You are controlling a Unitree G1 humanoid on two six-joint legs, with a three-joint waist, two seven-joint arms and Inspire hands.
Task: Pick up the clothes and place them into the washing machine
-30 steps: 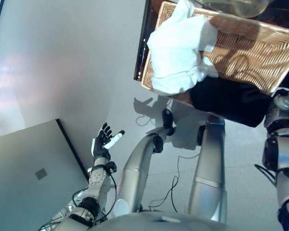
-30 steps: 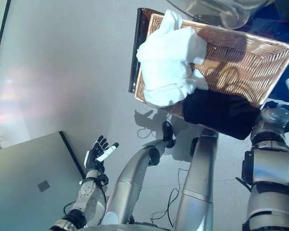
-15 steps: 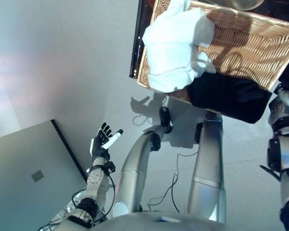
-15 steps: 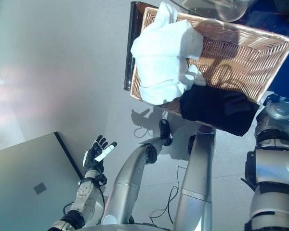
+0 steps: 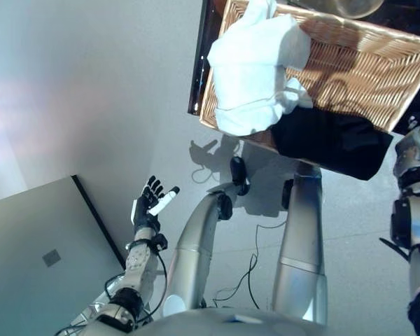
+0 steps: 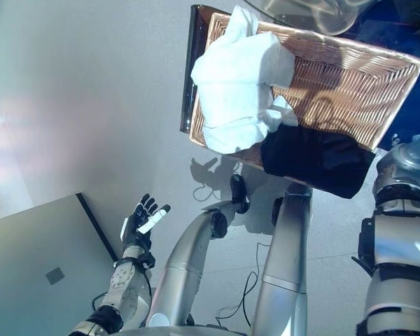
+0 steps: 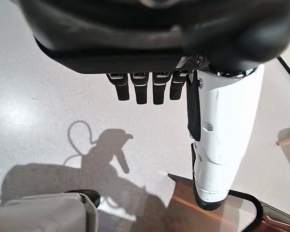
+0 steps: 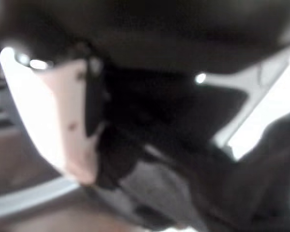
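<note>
Left hand [image 5: 148, 206] hangs low over the grey floor [image 5: 91, 91], fingers straight and spread — holding nothing. White garment [image 5: 255, 70] and black garment [image 5: 332, 143] drape over the wicker basket [image 5: 364, 63] near edge. Right hand [image 8: 106, 111] shows only as a blur — its fingers can't be read.

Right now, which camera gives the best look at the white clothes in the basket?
The right eye view: the white clothes show whole, heaped at the wicker basket's left end. The left eye view clips the top of the heap. Neither wrist view shows them clearly.
</note>
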